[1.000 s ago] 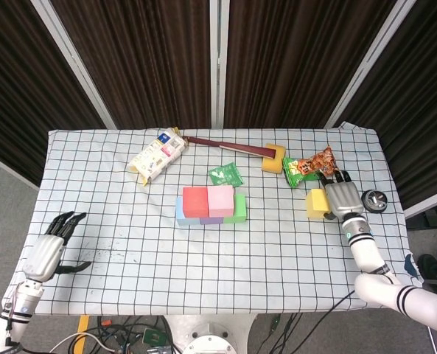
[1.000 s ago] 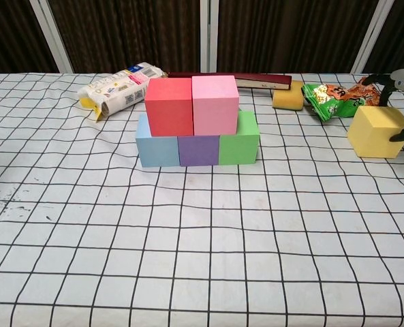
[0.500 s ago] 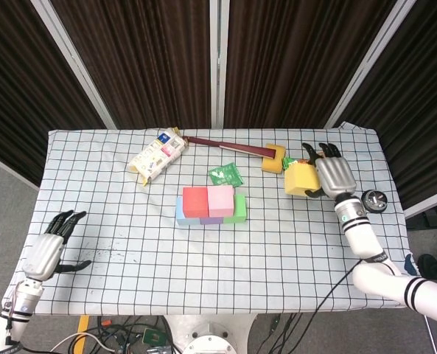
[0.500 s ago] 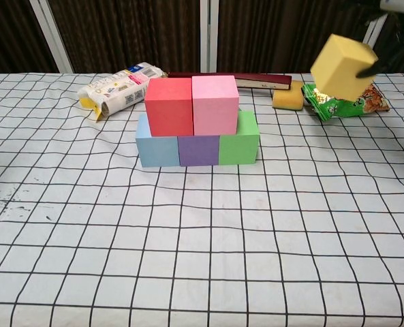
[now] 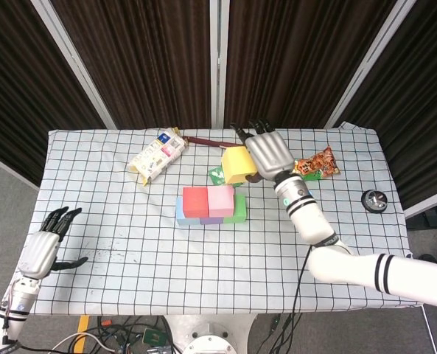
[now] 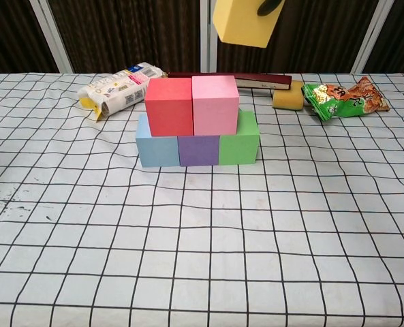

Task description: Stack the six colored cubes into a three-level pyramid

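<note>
A blue cube [image 6: 157,144], a purple cube [image 6: 199,150] and a green cube [image 6: 240,139] form a row on the table. A red cube [image 6: 169,106] and a pink cube [image 6: 214,104] sit on top of that row. My right hand [image 5: 267,155] holds the yellow cube [image 5: 237,164] in the air, above and slightly right of the stack; the yellow cube [image 6: 244,22] shows at the top edge of the chest view. My left hand [image 5: 45,247] hangs open over the table's left front part, holding nothing.
A white snack pack [image 5: 156,156] lies at the back left. A dark red stick [image 6: 256,81] ends at a yellow sponge [image 6: 288,99]. Beside the sponge lie snack bags [image 6: 343,98]. A small green packet [image 5: 219,175] lies behind the stack. A black round item [image 5: 373,199] sits far right.
My right hand carried the yellow cube from the table's right side, up and leftward, to above the stack. The left hand barely moved.
</note>
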You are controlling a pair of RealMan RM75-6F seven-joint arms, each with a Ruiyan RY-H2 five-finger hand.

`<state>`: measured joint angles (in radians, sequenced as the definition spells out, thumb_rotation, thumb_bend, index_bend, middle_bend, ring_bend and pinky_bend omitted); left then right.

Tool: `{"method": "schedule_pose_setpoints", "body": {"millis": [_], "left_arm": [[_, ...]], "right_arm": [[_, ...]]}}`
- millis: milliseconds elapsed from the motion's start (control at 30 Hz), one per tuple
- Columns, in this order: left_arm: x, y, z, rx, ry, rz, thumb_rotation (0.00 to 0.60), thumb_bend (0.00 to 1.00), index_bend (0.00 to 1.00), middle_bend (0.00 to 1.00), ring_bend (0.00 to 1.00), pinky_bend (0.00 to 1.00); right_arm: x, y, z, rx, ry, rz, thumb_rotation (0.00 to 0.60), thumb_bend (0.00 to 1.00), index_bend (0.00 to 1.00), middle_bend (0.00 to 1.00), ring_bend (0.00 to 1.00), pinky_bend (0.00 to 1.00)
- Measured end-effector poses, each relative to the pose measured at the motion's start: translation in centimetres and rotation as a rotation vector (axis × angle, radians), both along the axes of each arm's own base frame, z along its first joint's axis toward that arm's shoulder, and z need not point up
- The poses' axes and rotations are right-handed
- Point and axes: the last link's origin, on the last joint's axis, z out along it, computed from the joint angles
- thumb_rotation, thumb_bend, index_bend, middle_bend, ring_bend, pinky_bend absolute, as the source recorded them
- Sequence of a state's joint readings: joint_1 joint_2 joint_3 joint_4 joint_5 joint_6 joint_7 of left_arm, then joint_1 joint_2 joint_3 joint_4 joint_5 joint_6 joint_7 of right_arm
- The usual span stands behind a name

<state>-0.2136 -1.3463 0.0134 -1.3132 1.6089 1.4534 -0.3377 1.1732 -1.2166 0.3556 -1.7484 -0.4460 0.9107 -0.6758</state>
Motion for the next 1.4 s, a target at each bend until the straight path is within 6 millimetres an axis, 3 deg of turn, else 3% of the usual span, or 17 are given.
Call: {"method": "schedule_pose_setpoints", "body": {"millis": [333,633,1033,1400], "left_arm": [[-0.4,0.0,0.0,-0.010,-0.012,0.020,0.600,0.00,0.06,0.11,0.02,0.07],[-0.5,0.1,0.1,-0.013,-0.026,0.022,0.600,0.00,0.06,0.11,0.02,0.07],[-0.8,0.1,0.3,-0.008,-0.047,0.032,0.600,0.00,0.06,0.11,0.02,0.07],[-1.2,0.1,0.6,-0.006,-0.061,0.037,0.600,0.00,0.06,0.11,0.02,0.07]], "right_arm": [[4.6,1.3,-3.4,0.062,0.060,-0.056,0.600,0.06,0.00,0.53,0.08,0.00],[6.9,3.1,-5.1,0.060,0.092,-0.071,0.600,0.06,0.00,0.55,0.10,0.00],[7.9,4.4,-7.7,0.064,0.125,-0.081,0.600,0.06,0.00,0.56,0.11,0.00],[8.2,4.5,-8.3,0.054,0.138,-0.085,0.600,0.06,0.00,0.56,0.11,0.00]]}}
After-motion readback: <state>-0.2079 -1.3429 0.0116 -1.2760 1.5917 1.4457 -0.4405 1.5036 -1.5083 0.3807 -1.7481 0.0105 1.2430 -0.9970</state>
